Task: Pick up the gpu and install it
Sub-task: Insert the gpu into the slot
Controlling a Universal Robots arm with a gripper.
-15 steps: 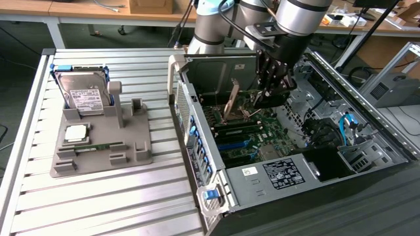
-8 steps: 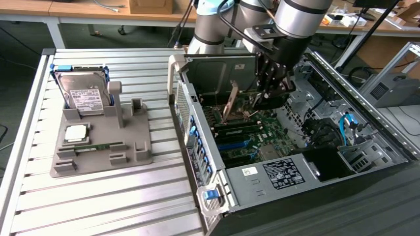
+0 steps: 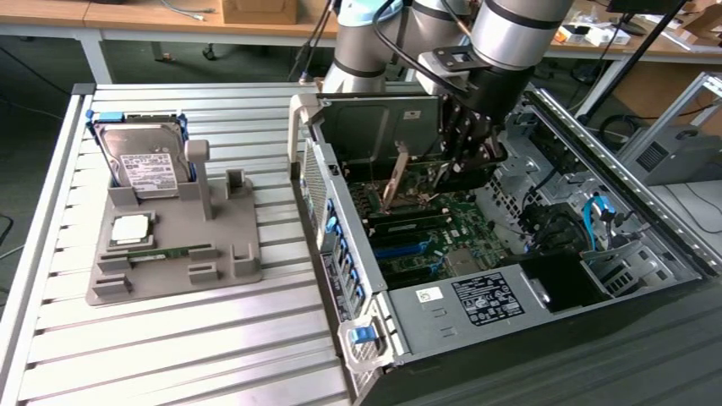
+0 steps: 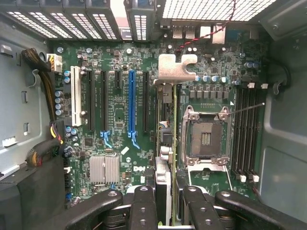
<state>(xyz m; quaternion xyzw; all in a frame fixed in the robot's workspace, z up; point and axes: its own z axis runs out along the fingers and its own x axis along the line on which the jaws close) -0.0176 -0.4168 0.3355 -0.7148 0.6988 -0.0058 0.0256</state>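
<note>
Inside an open computer case (image 3: 631,211) on a slatted metal worktop (image 3: 169,338), the tool (image 4: 164,194) pinches the gpu (image 4: 165,143) edge-on above the motherboard (image 4: 115,120); away from the tool a grey holder (image 3: 169,245) carries a hard drive (image 3: 141,161), wooden desks (image 3: 147,17) behind

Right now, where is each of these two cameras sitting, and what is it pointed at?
Exterior view: off the arm, above and beside the open computer case, looking down at it and the slatted table; the arm and hand show.
Wrist view: on the wrist, looking down into the case at the motherboard; the hand shows, gripping the gpu.
Shared: motherboard, gpu, hand.
</note>
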